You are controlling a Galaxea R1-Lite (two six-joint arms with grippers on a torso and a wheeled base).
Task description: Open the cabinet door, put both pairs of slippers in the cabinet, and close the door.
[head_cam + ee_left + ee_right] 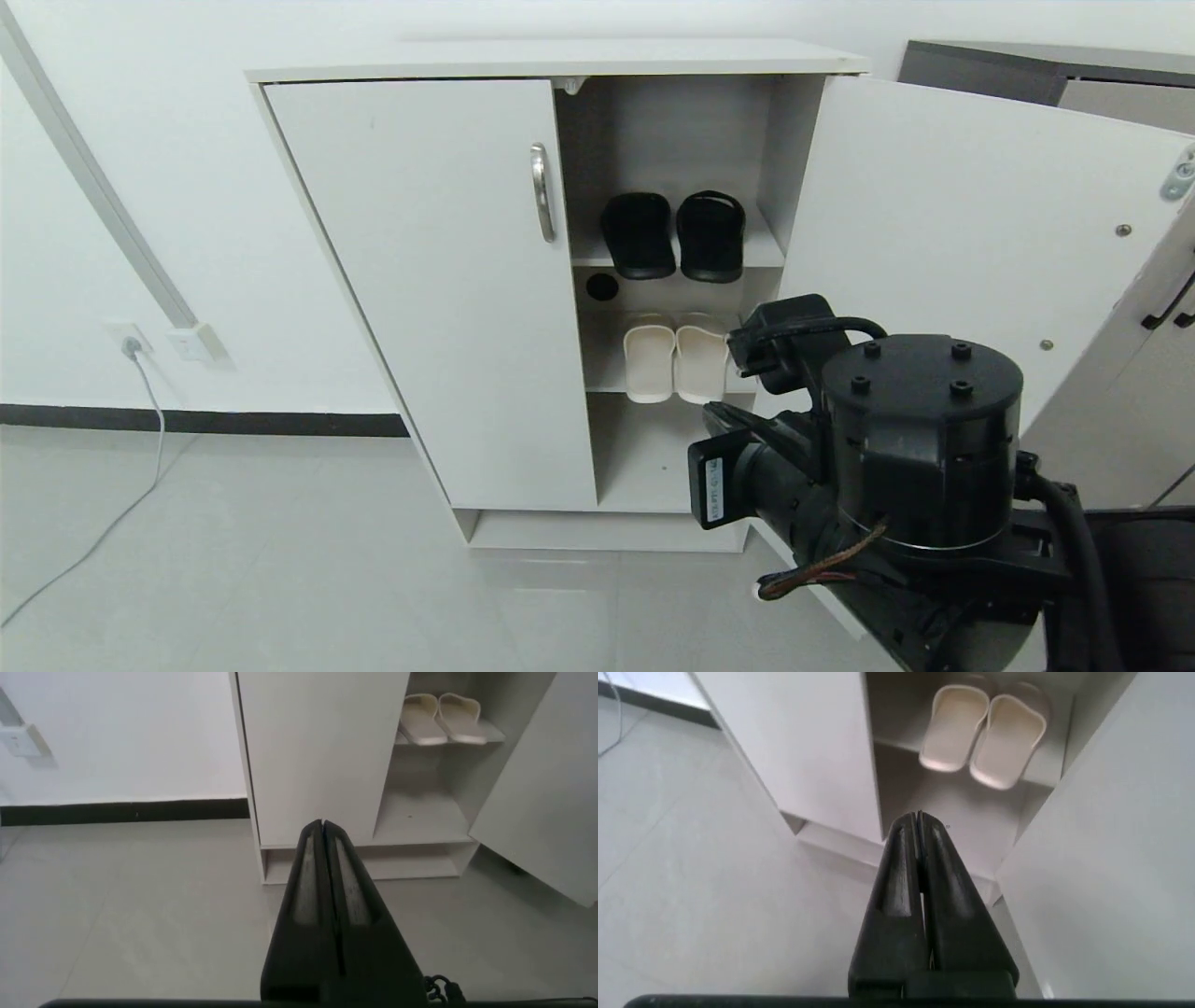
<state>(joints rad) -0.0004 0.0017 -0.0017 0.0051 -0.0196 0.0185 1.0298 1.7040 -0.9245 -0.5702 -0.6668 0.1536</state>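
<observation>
Black slippers (672, 235) sat on a shelf above cream slippers (674, 362) inside cabinet (420, 280). Right door (971, 243) stood open, presumably awaiting closing. Left gripper (322, 833) and right gripper (920, 826) were pressed together, empty, free to push.

The cabinet (420, 280) stood on the grey tiled floor (280, 560). Its upper shelf (764, 250) carried a pair of black slippers (639, 235) side by side; the lower shelf (602, 373) carried cream slippers (650, 362). A cable (84, 551) trailed over the floor.
</observation>
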